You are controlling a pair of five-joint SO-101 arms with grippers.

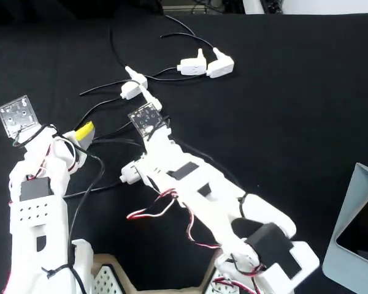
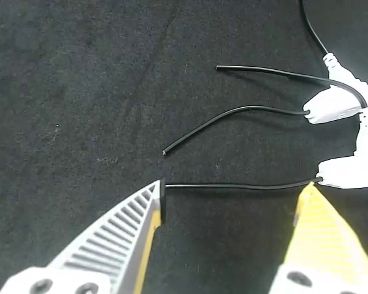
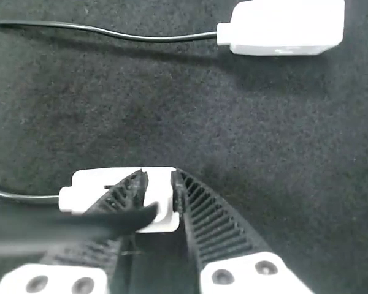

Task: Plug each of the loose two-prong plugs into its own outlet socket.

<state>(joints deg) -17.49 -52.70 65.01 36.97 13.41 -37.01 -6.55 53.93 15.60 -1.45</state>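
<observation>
Right wrist view: right tool [image 3: 160, 187] pinched narrow on a white plug [image 3: 89, 187]. Left tool [image 2: 234, 191] gapes wide and holds nothing, well above the black counter [image 2: 80, 92].

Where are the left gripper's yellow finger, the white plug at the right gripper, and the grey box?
yellow finger [image 2: 319, 236], left wrist view, ribbed middle.
white plug [image 3: 89, 187], right wrist view, cable end.
grey box [image 1: 352, 228], high view, side wall.

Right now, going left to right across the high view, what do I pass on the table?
Left end effector → right end effector, closed on a white plug → pair of white connectors → grey-blue box at the edge.
</observation>
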